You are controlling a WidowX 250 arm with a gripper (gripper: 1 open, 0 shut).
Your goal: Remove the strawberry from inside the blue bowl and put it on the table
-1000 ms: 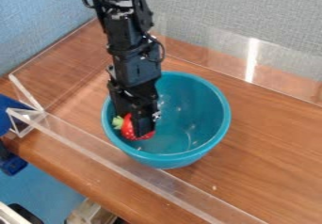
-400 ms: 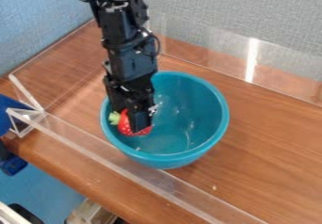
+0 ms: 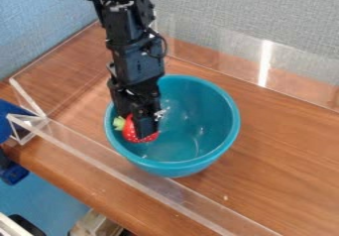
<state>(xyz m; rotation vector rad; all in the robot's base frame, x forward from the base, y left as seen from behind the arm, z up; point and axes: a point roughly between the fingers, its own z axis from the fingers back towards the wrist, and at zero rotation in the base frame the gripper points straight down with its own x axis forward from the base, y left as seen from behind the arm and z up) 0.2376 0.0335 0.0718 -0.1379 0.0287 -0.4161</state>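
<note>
Above the reddish-brown wood-grain tabletop [image 3: 272, 180], my black claw [image 3: 139, 131] points down inside the glossy teal-blue plastic bowl [image 3: 205, 131], pinched on the red toy strawberry [image 3: 131, 134].

Black arm reaching down from above, gripper [image 3: 141, 127] low and shut.

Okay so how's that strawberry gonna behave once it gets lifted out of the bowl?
The strawberry looks like a small plastic toy, so it's probably light and fairly stiff. Its surface has a slight sheen, so it may be a little slippery. With that rounded, tapering body, it could well roll if dropped in the blue bowl.
</note>
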